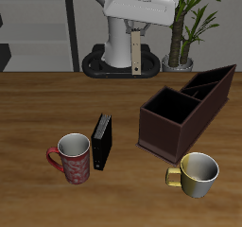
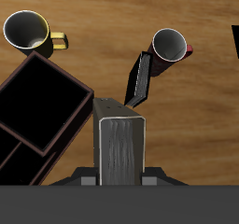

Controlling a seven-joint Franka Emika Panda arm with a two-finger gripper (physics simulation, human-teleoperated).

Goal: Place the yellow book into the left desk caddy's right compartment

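Note:
My gripper (image 1: 137, 27) is shut on the yellow book (image 1: 138, 53), a thin grey book with tan edges. It hangs upright, high above the table's back, near the robot base. In the wrist view the book (image 2: 121, 146) fills the space between my gripper's (image 2: 121, 177) fingers. The left desk caddy (image 1: 163, 134), a reddish-brown open box, stands on the table nearer the front edge than my gripper. Its large open section (image 1: 171, 108) is empty, and it also shows in the wrist view (image 2: 39, 102). I cannot tell which end is the right compartment.
A black book (image 1: 101, 141) stands upright beside the caddy, and shows in the wrist view (image 2: 140, 78). A red mug (image 1: 73, 158) stands beside it. A yellow mug (image 1: 197, 172) stands near the front edge. The caddy's smaller compartments lie behind its large open section.

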